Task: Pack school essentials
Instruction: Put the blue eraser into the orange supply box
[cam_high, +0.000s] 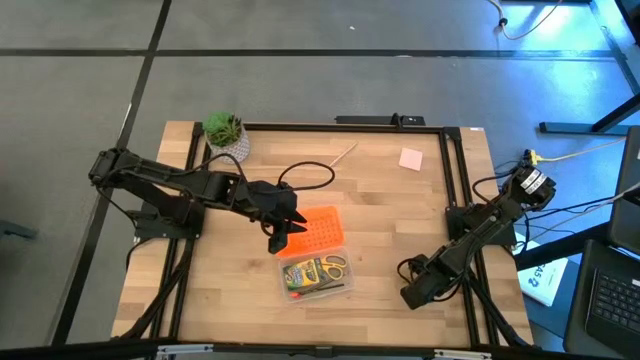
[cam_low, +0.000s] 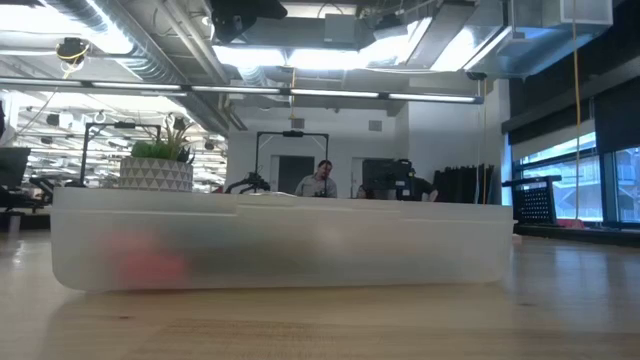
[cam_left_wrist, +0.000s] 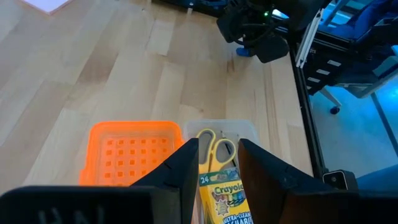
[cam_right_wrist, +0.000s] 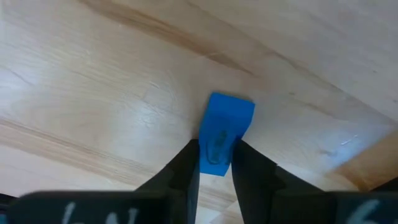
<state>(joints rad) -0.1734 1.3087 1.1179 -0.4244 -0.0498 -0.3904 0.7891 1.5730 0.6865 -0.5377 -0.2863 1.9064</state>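
A clear case (cam_high: 340, 287) near the table's front holds a green-and-yellow crayon box (cam_left_wrist: 224, 193) and yellow-handled scissors (cam_left_wrist: 216, 149). Its orange perforated lid (cam_high: 318, 228) lies flat just beyond it. My left gripper (cam_left_wrist: 219, 165) hovers open above the lid and the case, with nothing between its fingers. At the front right, my right gripper (cam_right_wrist: 214, 165) is shut on a small blue eraser (cam_right_wrist: 227, 121) that lies on the table. A pink note pad (cam_high: 410, 158) and a thin pencil (cam_high: 343, 154) lie at the far side. My right gripper pinches the eraser's two long sides at one end (cam_right_wrist: 214, 152) between its two fingers. The fingers come steeply from above and lie along the eraser. The eraser lies flat on the wood, and its other end sticks out beyond the fingertips.
A green potted plant (cam_high: 226, 133) stands at the far left corner. A black frame (cam_high: 455, 180) runs round the tabletop. The low view is filled by the clear case's wall (cam_low: 280, 245), with the plant (cam_low: 160, 165) behind it. Bare wood lies between the case and the right arm.
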